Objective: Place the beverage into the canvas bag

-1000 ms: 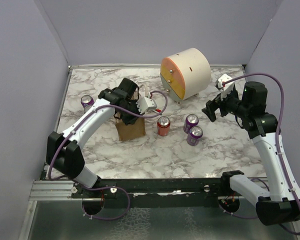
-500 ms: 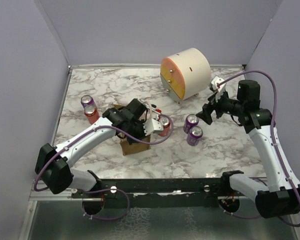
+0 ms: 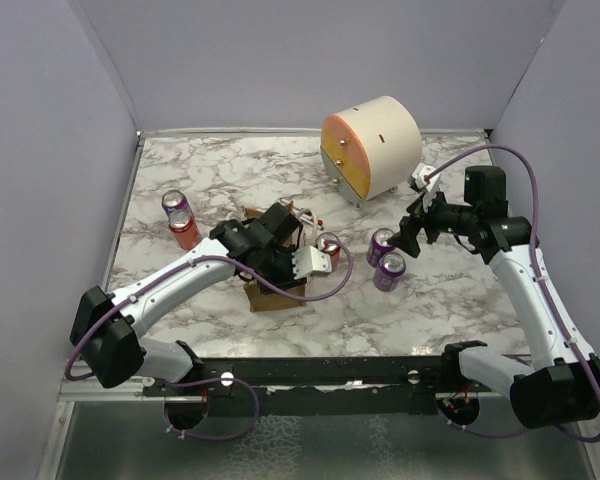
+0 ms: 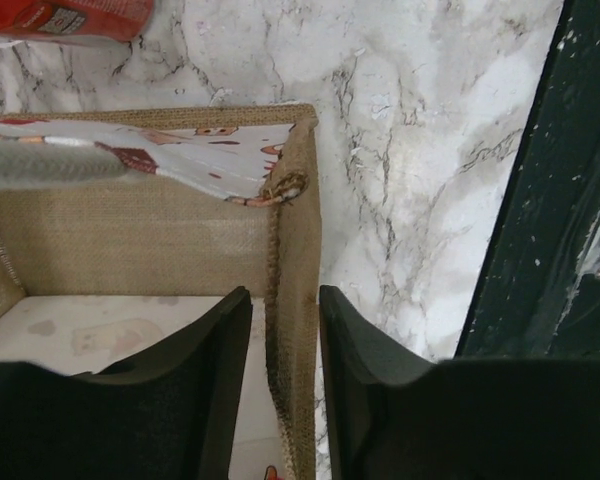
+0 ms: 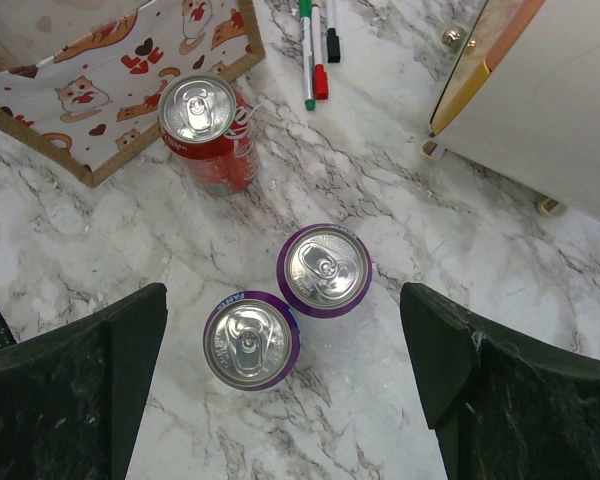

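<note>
We hold the right claw, wide open and empty, straight above two upright purple cans right of the bag, whose wall the left claw straddles.

- The left arm stretches low from its base toward the middle of the desk, with the wrist bent down.
- The left gripper has its jaws nearly together, opening around a side wall of the canvas bag, one inside and one outside.
- The right arm rises steeply, then folds inward at its top.
- The right gripper points inward and partly down, its jaws spread wide and holding nothing.
</note>
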Controlling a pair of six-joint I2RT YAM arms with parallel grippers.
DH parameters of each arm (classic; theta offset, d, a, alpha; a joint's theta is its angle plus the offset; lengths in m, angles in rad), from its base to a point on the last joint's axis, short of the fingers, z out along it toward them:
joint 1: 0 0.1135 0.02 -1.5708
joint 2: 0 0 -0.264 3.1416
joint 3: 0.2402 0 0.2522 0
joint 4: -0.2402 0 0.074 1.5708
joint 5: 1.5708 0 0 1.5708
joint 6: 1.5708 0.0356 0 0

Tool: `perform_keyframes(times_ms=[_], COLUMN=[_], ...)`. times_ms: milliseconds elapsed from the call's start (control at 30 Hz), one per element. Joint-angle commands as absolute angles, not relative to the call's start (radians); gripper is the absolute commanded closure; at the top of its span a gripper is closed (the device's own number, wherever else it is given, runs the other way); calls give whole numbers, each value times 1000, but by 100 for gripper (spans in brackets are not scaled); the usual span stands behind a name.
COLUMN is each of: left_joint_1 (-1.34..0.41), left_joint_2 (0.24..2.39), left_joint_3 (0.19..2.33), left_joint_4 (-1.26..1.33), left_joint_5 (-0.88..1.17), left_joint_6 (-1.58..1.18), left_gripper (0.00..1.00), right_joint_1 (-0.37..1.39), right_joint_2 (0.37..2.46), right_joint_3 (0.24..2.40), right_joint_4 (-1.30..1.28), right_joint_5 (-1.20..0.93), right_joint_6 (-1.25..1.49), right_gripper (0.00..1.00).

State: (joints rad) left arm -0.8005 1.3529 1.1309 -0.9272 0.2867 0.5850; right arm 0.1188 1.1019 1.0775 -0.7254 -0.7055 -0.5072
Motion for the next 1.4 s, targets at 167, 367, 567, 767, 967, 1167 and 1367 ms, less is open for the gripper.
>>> perform_keyframes(times_ms=[167,367,567,767,967,1167,1367], left_joint_1=[-766,-560,-296,-86,38,85,133], left_joint_2=[1248,1204,1170,1170,1289,1464,1668], left_joint_3=[1279,1393,1452,1417,1403,1442,1532], left_joint_4=[-989,-953,-870,-751,-695,-631,-614], left_joint_5=[280,441,436,226,177,121,124], left_joint_6=[534,439,304,165,132,147,160], left_gripper=[32,14,13,4,4,4,5], right_joint_1=[125,126,126,126,126,126,126], right_joint_2=[1061,1035,1046,1058,1060,1054,1025], right_joint_3=[1035,1033,1061,1037,989,943,931], right_joint_4=[-671,-660,-653,-603,-450,-383,-420], right_joint_5=[-687,-644,-636,-633,-569,-632,-630], right_joint_6=[-470,-457,-432,-466,-483,-429,-450], right_gripper=[1,1,1,1,1,1,1])
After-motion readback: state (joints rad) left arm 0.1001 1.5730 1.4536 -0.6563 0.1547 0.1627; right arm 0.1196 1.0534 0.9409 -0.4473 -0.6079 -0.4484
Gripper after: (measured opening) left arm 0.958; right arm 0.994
